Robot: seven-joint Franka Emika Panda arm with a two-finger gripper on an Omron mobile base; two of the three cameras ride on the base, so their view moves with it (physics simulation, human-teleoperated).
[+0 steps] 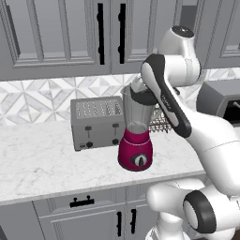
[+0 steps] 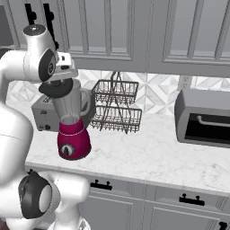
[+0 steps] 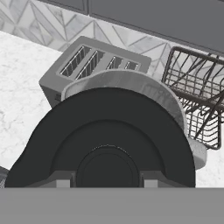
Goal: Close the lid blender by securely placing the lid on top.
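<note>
We see the tall blender with its rounded magenta base [image 1: 135,151] and clear greyish tapered jar standing upright on the white marbled stone counter [image 1: 42,159], just in front of and to the right of the boxy silver four-slot toaster [image 1: 97,122] in the left base view. In the right base view the blender [image 2: 72,121] has its side handle turned toward the dark two-tier wire dish rack [image 2: 116,108], which stands just beside it, and further right along the counter sits a grey countertop oven with a dark glass door [image 2: 204,119]. A round black lid [image 1: 144,96] is at the jar's mouth, tilted rather than level, and we cannot tell whether it touches the rim all round. In the hand view the black lid [image 3: 105,144] lies close beneath the camera, with the jar's pale rim showing as an arc along its upper edge. The robot's two-finger gripper [image 1: 139,87] is directly above the lid; its finger tips [image 3: 59,180] sit on either side of the lid's raised central knob, and we cannot tell whether they are clamping it.
</note>
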